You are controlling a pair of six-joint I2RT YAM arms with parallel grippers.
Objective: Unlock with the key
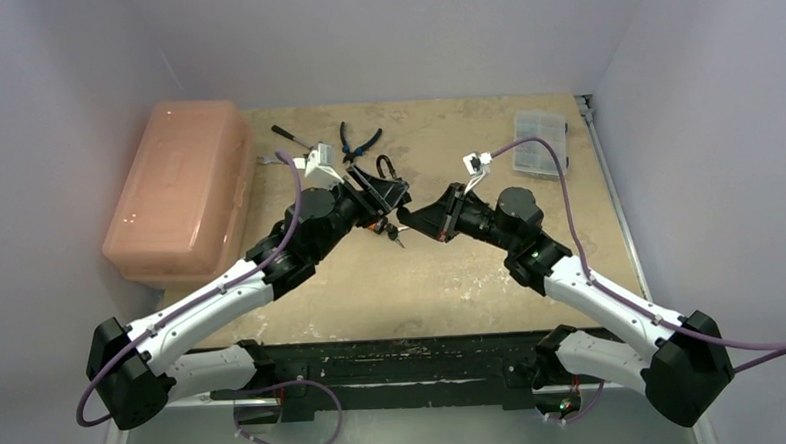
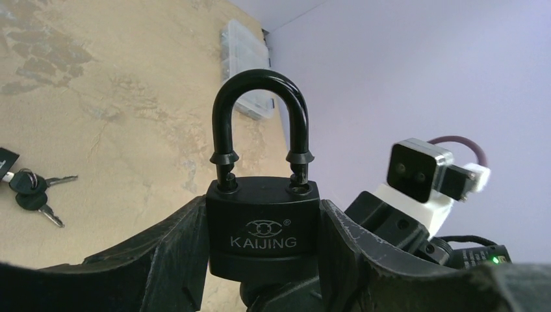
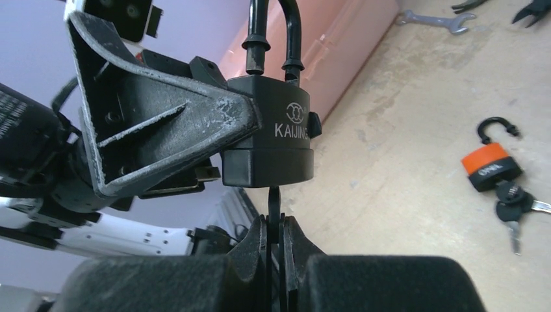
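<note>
Left jaws clamp padlock point(image 2: 263, 227) by body sides, shackle up, both legs raised. Right jaws pinch key point(image 3: 273, 203), blade inserted in padlock underside. Loose keys point(image 2: 29, 190) on tabletop point(image 2: 97, 97).

Your top camera hangs above and behind the arm bases, looking down from afar over the whole tan tabletop point(image 1: 472, 279). Your left wrist camera sits tight against the black padlock stamped KAIJING point(image 2: 263, 227), facing the clear plastic compartment box point(image 2: 243, 58) at upper centre. Your right wrist camera shares that padlock, close and edge-on, facing the translucent pink plastic bin point(image 3: 344, 39).
</note>
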